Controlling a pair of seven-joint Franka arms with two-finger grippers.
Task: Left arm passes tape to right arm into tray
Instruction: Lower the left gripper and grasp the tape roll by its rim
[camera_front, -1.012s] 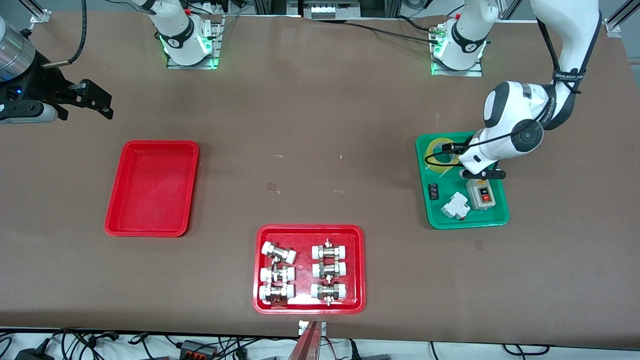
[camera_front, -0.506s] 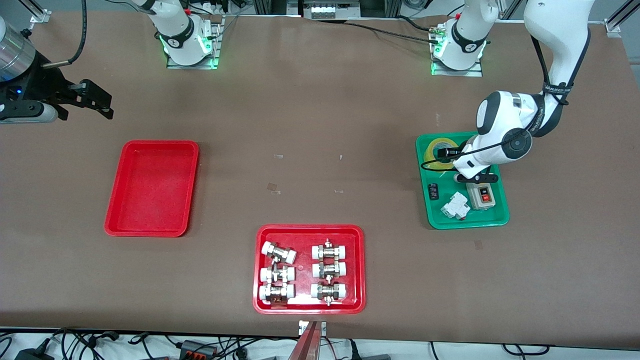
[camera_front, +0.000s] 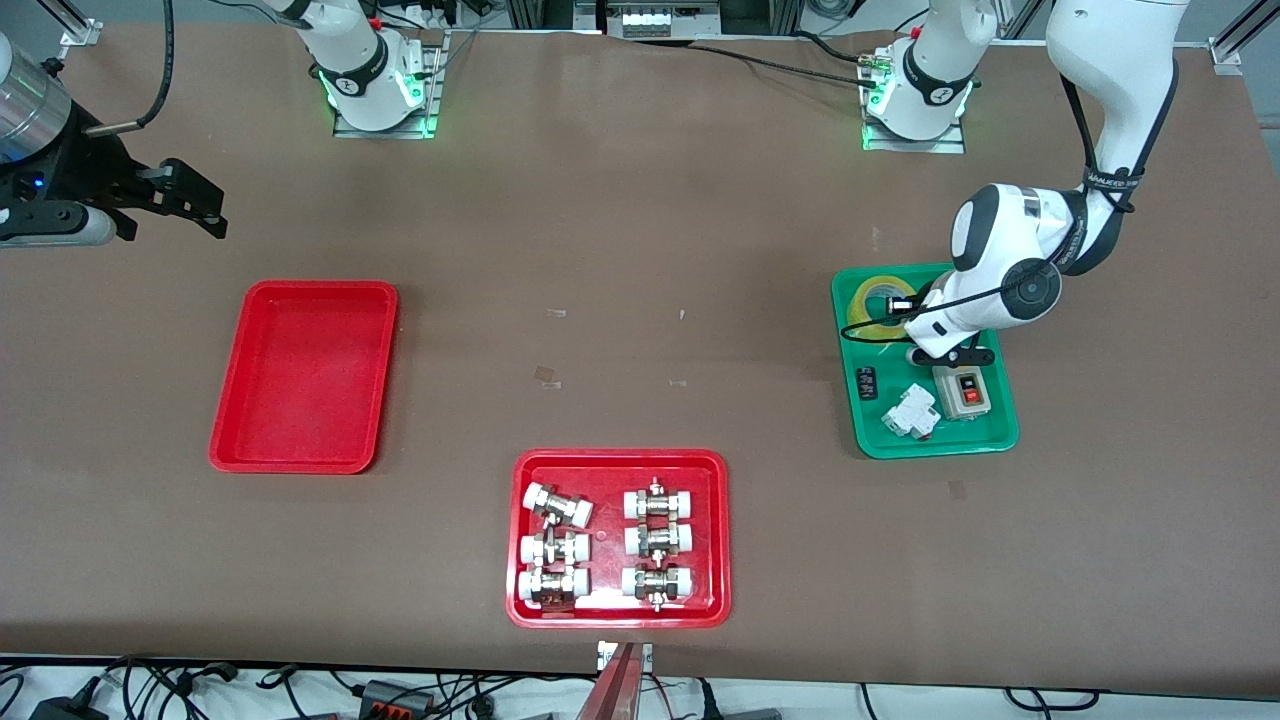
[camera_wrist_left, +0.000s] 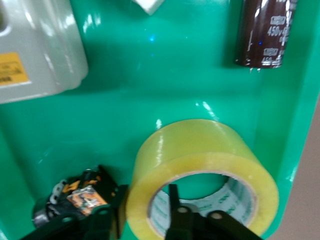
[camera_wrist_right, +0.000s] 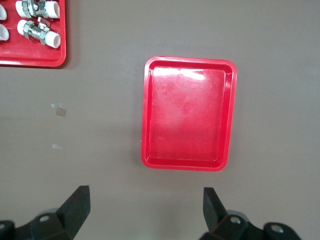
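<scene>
Tape about to be pinched by our left gripper in the green tray.
We count two red trays; our right gripper waits open above the table.

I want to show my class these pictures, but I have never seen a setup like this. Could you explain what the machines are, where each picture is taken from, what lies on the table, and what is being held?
Two white robot arms stand at a brown table. One picture looks down from across the table; the other two come from cameras on the wrists.

The left gripper is down in the green plastic tray, its fingers closing on the wall of the yellowish packing tape roll, one inside the core and one outside.

The right gripper waits open above the empty red plastic tray. Another red tray, nearer the camera, holds white-capped metal fittings.
</scene>
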